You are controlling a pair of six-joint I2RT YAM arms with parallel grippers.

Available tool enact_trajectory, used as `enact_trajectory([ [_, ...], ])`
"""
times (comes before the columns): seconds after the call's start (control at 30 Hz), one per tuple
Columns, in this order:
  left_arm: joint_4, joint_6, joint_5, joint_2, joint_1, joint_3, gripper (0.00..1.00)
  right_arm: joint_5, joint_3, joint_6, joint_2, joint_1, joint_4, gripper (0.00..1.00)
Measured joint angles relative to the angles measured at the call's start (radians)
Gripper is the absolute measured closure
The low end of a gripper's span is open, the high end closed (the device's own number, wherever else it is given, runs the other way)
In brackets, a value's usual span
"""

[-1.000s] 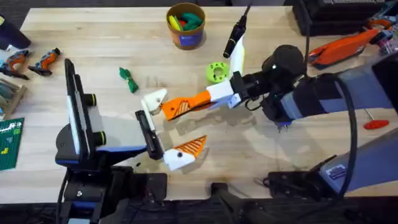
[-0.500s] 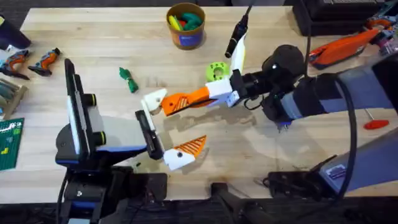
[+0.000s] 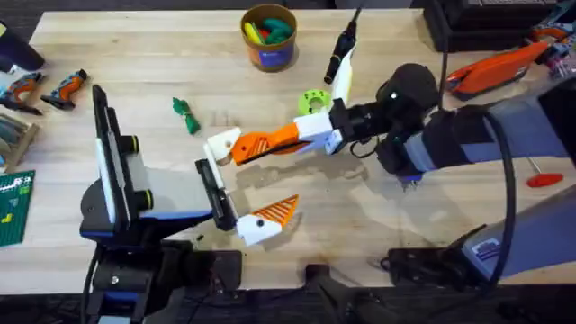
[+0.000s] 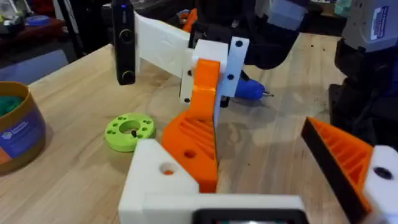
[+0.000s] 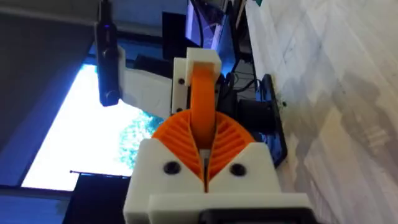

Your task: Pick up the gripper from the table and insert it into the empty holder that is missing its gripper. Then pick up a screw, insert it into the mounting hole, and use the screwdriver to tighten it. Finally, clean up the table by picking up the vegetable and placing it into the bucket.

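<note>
My right gripper (image 3: 313,135) is shut on the gripper (image 3: 264,146), an orange ribbed wedge, and holds it level above the table (image 3: 405,225). The wedge's tip touches the white holder (image 3: 222,144) on my left arm's far jaw. In the left wrist view the wedge (image 4: 198,140) leans against the holder (image 4: 163,180), below the right gripper (image 4: 211,68). My left gripper (image 3: 243,184) stands open, with an orange finger (image 3: 277,212) on its near jaw. The blue screwdriver (image 4: 250,91) lies behind. The green vegetable (image 3: 185,115) lies left of centre. The bucket (image 3: 268,38) stands at the back.
A lime-green disc (image 3: 312,102) with holes lies beside the right gripper. A long orange-and-black hand tool (image 3: 495,67) sits at the far right, and a red-handled driver (image 3: 544,180) near the right edge. Small orange tools (image 3: 45,88) and a green board (image 3: 13,207) occupy the left edge.
My right gripper has shifted slightly left and away from the arm bases, bringing the orange wedge closer against the white holder. The left arm has not moved.
</note>
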Motion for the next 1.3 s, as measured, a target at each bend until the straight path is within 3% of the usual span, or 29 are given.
enact_trajectory([
  [1.3,0.005,0.021,-0.037,0.0,0.004,0.0,0.015,0.037,0.13,-0.007,0.056,0.063,-0.095,0.989],
])
